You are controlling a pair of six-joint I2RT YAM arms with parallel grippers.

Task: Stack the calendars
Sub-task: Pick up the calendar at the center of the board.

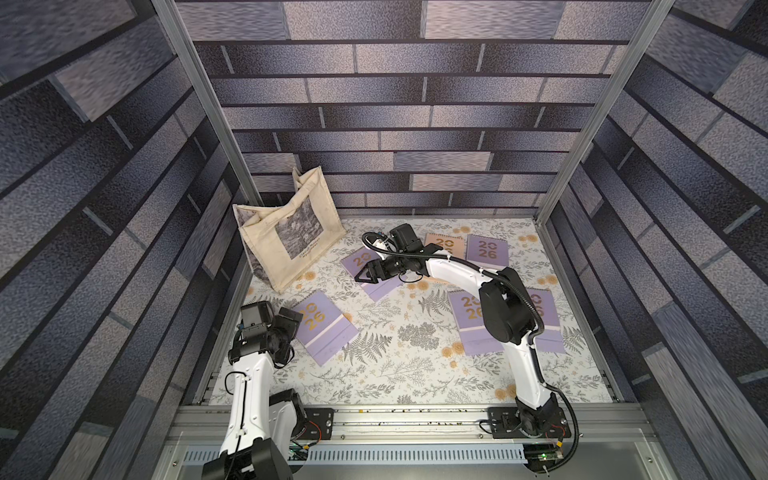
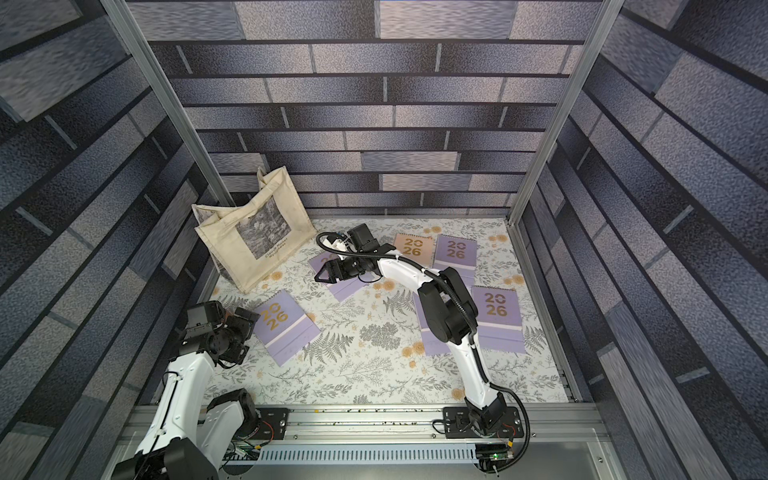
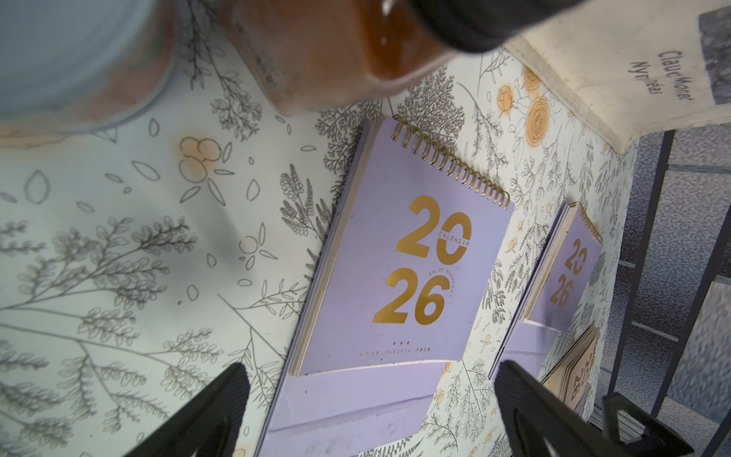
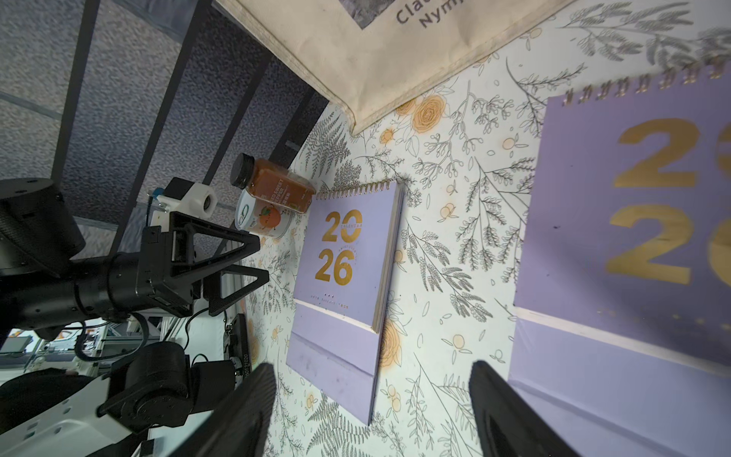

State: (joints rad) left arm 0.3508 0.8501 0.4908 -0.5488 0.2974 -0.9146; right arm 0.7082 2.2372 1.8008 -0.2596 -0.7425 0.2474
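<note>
Six calendars lie flat and unstacked on the floral tabletop [image 1: 386, 374]: five lavender and one peach. The near-left lavender calendar [image 1: 324, 328] lies just beside the left gripper [image 3: 370, 368], whose fingers [image 3: 221, 407] stand wide apart with nothing between them. The middle lavender calendar [image 1: 380, 289] lies under the right gripper [image 1: 360, 276]. Its fingers [image 4: 253, 399] are also apart and hold nothing.

The peach calendar [image 2: 413, 247] sits far back, just beside the far-right lavender calendar [image 1: 487, 251]. Two more lie side by side at the near right. The arm-covered lavender calendar [image 1: 465, 326] is partly hidden by the right arm, and the right-edge lavender calendar [image 2: 496, 316] shows fully.

One cream tote bag [image 1: 286, 241] stands at the far left. One amber bottle [image 4: 273, 186] and one can [image 4: 259, 217] stand by the near-left calendar's spiral edge.
</note>
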